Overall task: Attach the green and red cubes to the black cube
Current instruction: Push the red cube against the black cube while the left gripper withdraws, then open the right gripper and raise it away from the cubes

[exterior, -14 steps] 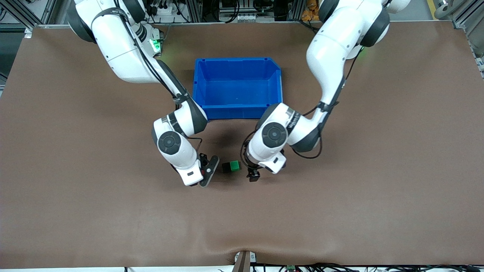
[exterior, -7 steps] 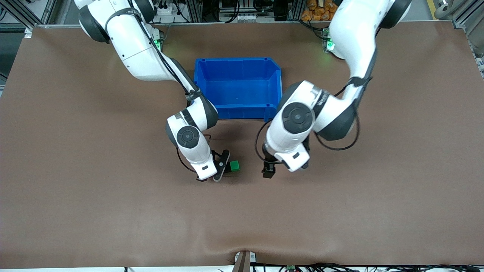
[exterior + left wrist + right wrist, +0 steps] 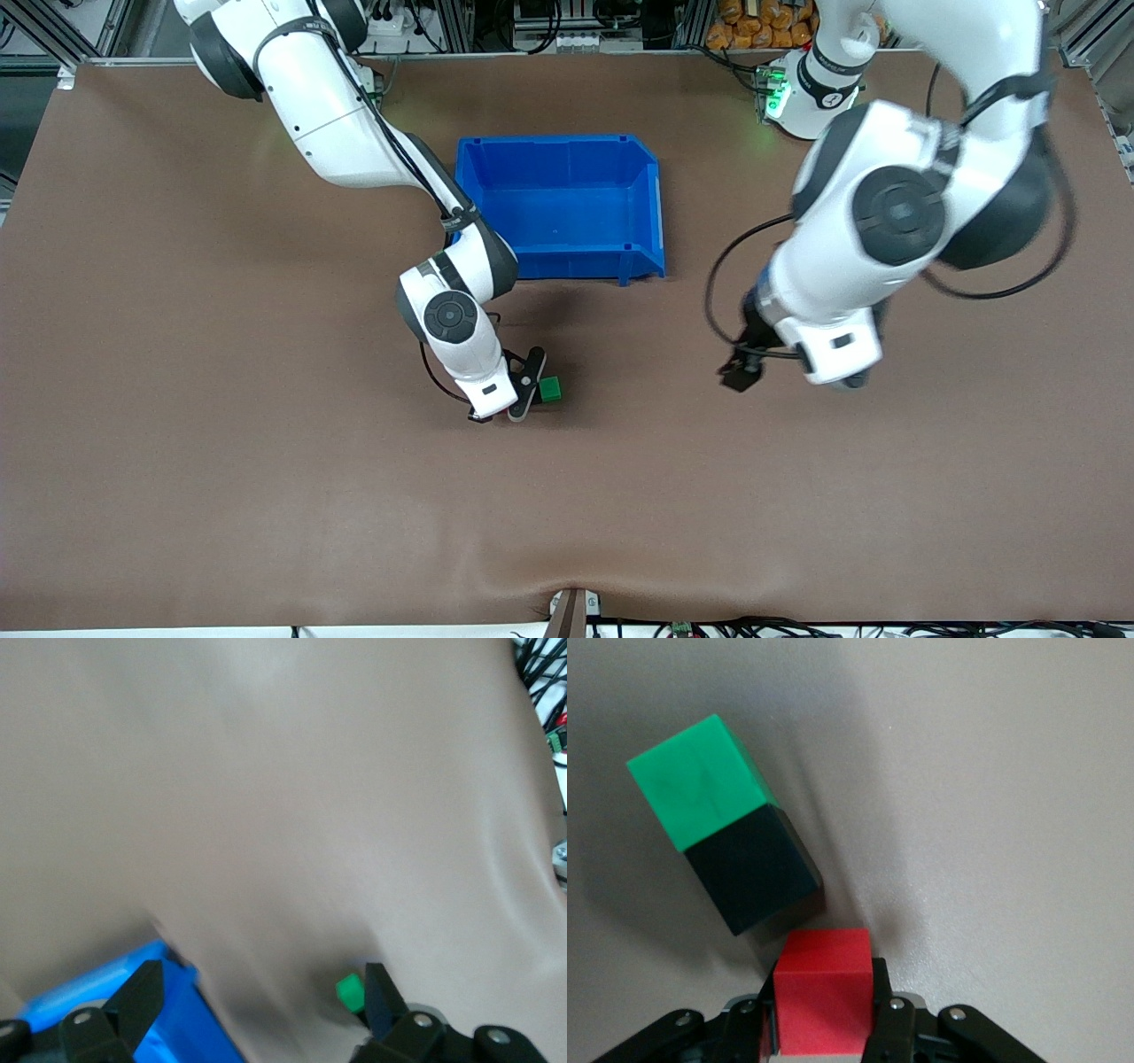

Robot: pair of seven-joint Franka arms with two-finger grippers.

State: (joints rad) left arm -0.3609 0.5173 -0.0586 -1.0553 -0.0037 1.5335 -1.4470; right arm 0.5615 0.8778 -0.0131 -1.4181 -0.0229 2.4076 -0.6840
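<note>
The green cube [image 3: 698, 790] lies on the table, joined face to face with the black cube [image 3: 755, 870]. My right gripper [image 3: 824, 1005] is shut on the red cube [image 3: 822, 992], which it holds right by the black cube's free end; I cannot tell whether they touch. In the front view the right gripper [image 3: 529, 387] sits low beside the green cube [image 3: 550, 389] and hides the black and red cubes. My left gripper [image 3: 737, 372] hangs open and empty over bare table toward the left arm's end. In its wrist view the left gripper [image 3: 261, 992] shows the green cube [image 3: 350, 992] farther off.
A blue bin [image 3: 558, 206] stands farther from the front camera than the cubes, between the two arms, and its wall [image 3: 115, 1010] shows in the left wrist view. The brown table mat [image 3: 266, 496] spreads wide around the cubes.
The left arm has risen and swung away from the cubes toward its own end of the table. The right gripper has moved in with the red cube up to the black cube.
</note>
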